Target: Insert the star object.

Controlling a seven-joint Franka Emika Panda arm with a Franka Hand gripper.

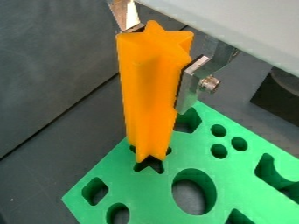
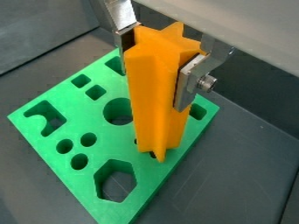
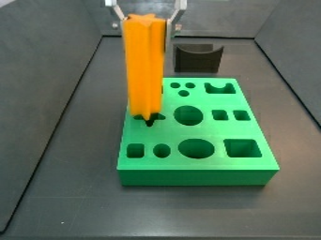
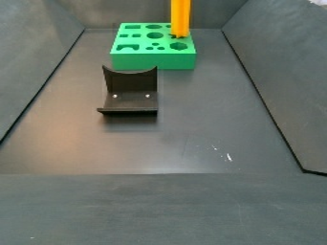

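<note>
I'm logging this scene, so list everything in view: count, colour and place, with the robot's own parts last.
Star object: one, bright orange, upright, its lower end at a star-shaped hole near an edge of the green block, its upper end between the gripper's fingers.
Green block: one, green with shaped holes, on the dark floor.
Dark grey block: one, with a curved notch, on the floor apart from the green block.
Floor: dark grey, walled on its sides.
Gripper: one, silver fingers, above the green block, shut on the star object's upper part.

Silver-plated hand (image 1: pixel 158 52), visible screw
</note>
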